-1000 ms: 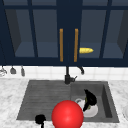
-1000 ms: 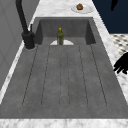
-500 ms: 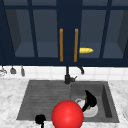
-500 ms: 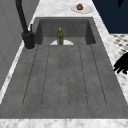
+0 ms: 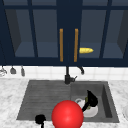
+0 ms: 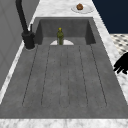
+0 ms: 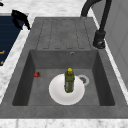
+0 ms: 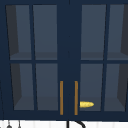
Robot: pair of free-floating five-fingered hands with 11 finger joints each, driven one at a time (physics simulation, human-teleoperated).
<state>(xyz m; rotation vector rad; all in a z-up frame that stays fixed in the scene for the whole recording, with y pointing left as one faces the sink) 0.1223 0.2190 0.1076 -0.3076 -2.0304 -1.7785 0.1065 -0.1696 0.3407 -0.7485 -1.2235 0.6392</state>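
Where basin dips: one plate, one bottle.

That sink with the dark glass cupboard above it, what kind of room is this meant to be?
It looks like a kitchen, computer-drawn. A grey sink with a ribbed draining board and black tap sits in a marble counter, a white plate lies in the basin, and a navy glass-door wall cabinet hangs above.
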